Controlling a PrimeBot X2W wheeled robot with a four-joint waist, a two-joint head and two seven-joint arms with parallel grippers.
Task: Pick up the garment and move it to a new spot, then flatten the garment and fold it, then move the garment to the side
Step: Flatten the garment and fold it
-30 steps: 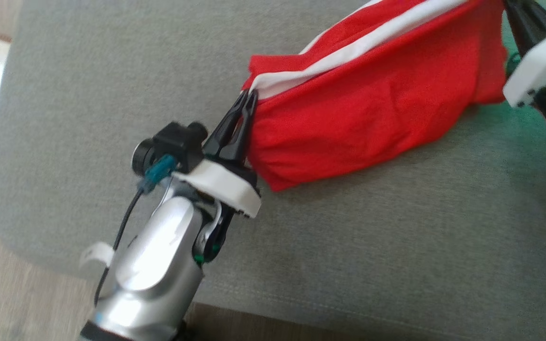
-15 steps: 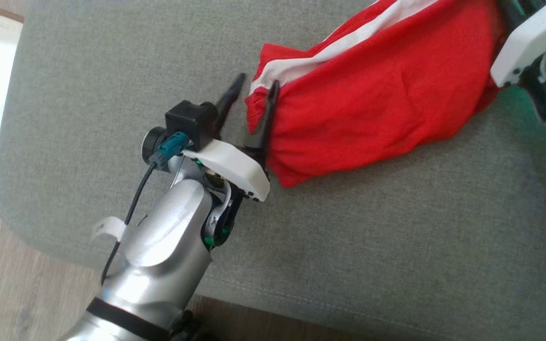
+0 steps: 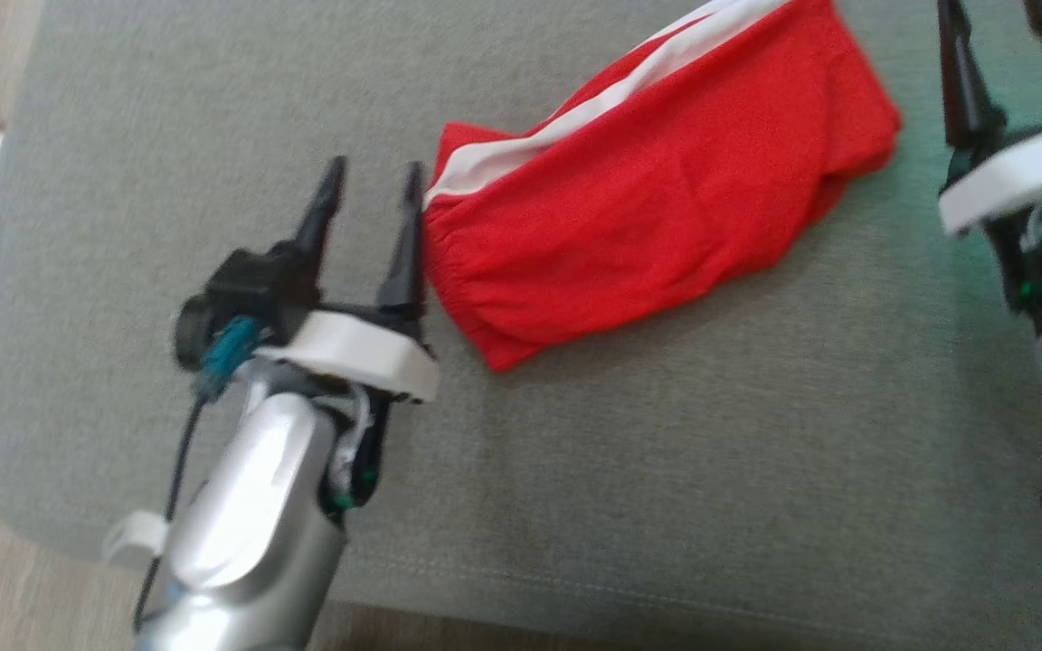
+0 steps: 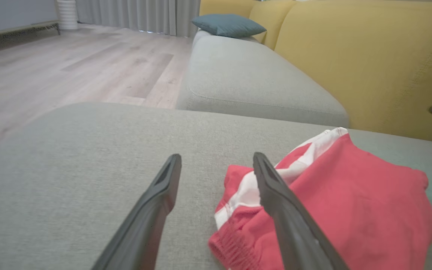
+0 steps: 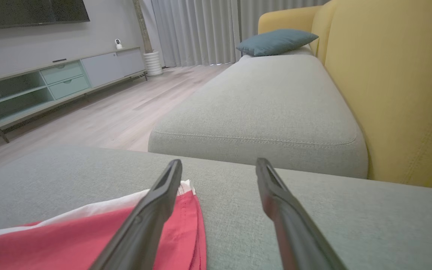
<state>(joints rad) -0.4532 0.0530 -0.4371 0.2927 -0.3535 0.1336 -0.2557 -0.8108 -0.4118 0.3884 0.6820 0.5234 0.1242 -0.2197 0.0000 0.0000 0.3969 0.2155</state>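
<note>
Centrally, a grey seat [image 3: 666, 470] of a sofa carries the work; a second grey cushion [image 5: 261, 105] continues beyond it, seen from both wrists. Behind them stands a yellow backrest [image 4: 369, 60]. Pale wooden floor [image 4: 69, 71] extends beside the sofa, and a low cabinet [image 5: 58, 78] lines the far wall.

The garment [image 3: 657, 217], red with a white stripe [image 3: 566, 113], lies on the seat as a long folded bundle, set diagonally between the two grippers. Its gathered waistband [image 4: 231, 247] forms the end nearest the left arm. A teal pillow [image 4: 228, 24] rests at the far end of the second cushion.

The left gripper [image 3: 374, 167] sits low over the seat with its jaws spread wide and nothing between them; its inner finger [image 3: 405, 244] stands just beside the waistband end, and contact cannot be judged. The right gripper [image 3: 996, 27] is likewise spread wide and empty, a little apart from the opposite end of the garment. From the right wrist, one finger [image 5: 152, 210] overlaps the red cloth.
</note>
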